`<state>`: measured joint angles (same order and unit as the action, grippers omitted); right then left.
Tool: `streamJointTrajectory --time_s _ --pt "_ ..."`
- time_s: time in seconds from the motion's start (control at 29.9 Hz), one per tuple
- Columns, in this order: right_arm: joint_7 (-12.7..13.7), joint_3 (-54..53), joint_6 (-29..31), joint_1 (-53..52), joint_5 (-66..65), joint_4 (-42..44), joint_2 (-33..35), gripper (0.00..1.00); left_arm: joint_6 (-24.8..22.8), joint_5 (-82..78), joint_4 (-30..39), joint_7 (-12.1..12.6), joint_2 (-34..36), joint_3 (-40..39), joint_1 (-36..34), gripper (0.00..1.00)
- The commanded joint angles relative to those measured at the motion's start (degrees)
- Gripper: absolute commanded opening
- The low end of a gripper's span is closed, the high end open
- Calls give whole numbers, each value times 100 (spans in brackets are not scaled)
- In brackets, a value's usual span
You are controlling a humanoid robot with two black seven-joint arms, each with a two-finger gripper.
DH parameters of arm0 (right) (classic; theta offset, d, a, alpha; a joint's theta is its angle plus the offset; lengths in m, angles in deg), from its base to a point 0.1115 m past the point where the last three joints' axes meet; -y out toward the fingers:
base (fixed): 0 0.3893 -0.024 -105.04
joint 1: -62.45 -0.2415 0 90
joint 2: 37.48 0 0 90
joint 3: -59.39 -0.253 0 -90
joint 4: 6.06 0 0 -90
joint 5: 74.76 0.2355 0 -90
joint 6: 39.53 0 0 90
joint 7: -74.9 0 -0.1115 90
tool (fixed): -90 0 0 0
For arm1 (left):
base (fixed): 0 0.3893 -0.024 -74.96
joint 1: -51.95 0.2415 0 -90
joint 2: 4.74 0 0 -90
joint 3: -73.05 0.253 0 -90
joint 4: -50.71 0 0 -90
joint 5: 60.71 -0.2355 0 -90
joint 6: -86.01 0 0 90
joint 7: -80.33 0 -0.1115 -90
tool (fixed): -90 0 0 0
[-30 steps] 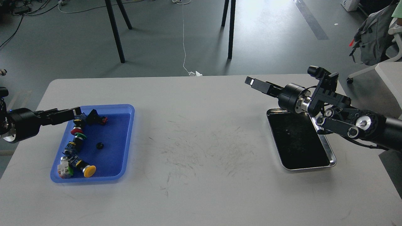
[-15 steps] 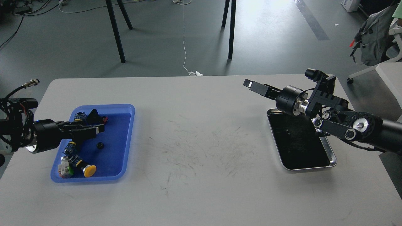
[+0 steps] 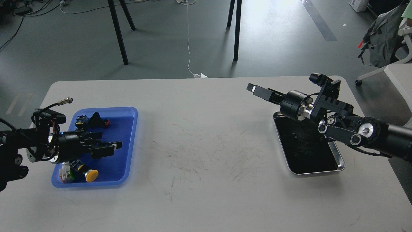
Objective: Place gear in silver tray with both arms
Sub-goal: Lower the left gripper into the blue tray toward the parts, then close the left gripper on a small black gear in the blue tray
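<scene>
The left gripper point(image 3: 111, 149) has moved further over the blue tray point(image 3: 128, 141), its fingers spread apart. The right gripper point(image 3: 256, 89) hovers by the silver tray point(image 3: 338, 166) at the right edge; its state I cannot tell.

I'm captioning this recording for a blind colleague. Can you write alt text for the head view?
The left end effector, fingers apart, hovers over a blue tray of small colourful parts on a grey table. At right, the right end effector points left above the silver tray, whose dark inside looks empty.
</scene>
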<state>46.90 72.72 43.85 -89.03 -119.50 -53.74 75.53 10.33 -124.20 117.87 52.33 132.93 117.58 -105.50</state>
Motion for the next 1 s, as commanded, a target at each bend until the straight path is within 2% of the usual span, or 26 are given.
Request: streamJointTrajectory --time_s 0.0,0.1,0.67,0.97 --pt "0 2 3 -4 0 4 1 94 167 -14 -28 0 -30 38 83 98" --pt "0 11 3 -4 0 4 1 94 246 -14 -211 0 -21 73 196 98" --pt "0 20 3 13 0 4 1 94 493 486 -168 0 -3 144 346 98" --pt "0 29 3 13 0 -5 1 94 510 513 -598 0 -47 82 566 97"
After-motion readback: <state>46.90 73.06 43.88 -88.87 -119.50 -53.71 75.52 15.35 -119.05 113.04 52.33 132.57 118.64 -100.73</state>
